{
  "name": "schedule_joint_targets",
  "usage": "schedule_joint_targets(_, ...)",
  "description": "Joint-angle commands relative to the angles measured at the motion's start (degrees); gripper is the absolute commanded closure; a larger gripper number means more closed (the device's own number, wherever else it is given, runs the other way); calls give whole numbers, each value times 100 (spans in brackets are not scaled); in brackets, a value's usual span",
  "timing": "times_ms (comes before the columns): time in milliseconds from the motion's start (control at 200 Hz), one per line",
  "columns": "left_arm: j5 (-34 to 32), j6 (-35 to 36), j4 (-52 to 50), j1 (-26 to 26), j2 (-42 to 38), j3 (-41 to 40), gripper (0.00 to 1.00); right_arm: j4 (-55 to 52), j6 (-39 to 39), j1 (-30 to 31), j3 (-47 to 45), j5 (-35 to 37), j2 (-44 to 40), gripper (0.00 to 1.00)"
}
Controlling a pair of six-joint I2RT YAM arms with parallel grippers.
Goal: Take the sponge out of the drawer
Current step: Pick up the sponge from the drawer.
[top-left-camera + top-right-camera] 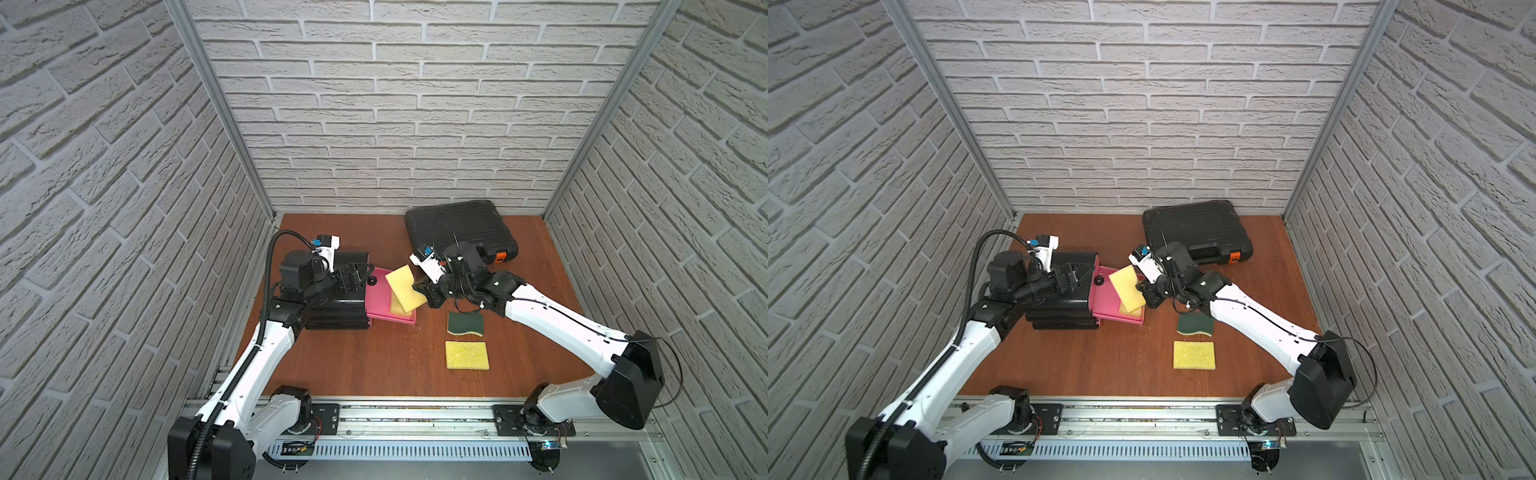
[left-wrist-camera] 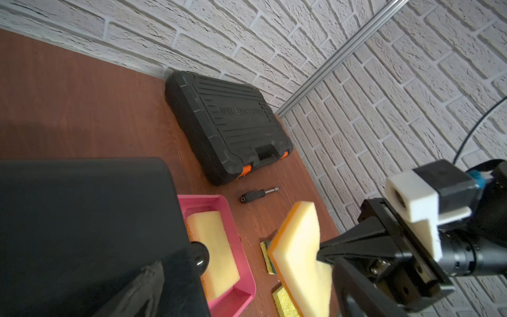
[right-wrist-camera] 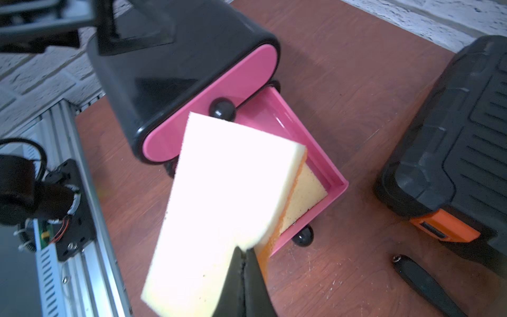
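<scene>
Looking at both top views, you find the right gripper (image 1: 423,287) clenched on one edge of the sponge (image 1: 404,288), with its jaws pressed together on the foam. The sponge hangs tilted in the air, pale face up and orange layer beneath, over the right end of the open pink drawer (image 1: 394,320). In the right wrist view, note a second sponge (image 3: 308,190) lying flat inside the drawer, partly hidden under the lifted one.

The drawer stands pulled out to the right of the black drawer unit (image 1: 338,309). The left gripper (image 1: 360,276) sits above the top of that unit, jaws released and grasping nothing.

On the table (image 1: 353,365), to the right of the drawer and nearer, locate a green sponge (image 1: 465,324) and a yellow sponge (image 1: 466,355), close together but apart. A closed black tool case (image 1: 455,226) lies at the far side.
</scene>
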Motion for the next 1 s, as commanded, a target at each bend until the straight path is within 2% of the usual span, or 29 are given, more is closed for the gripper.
schedule_joint_targets(0,576,199,264,-139,231,235,6,-503,-856,-10,11,-587,-243,97)
schedule_joint_targets(140,850,435,371,-553,454,337,7,-753,-1129,-27,171,-773,-212,97)
schedule_joint_targets(290,759,924,16,-975,501,431,8,-981,-1384,-53,413,-963,-113,97)
schedule_joint_targets(760,636,1292,-254,-1303,658,540,19,-1631,-1842,-71,985,-1066,65,97)
schedule_joint_targets(995,631,1425,-353,-1449,721,593,38,-1714,-1918,-71,1196,-1061,137,97)
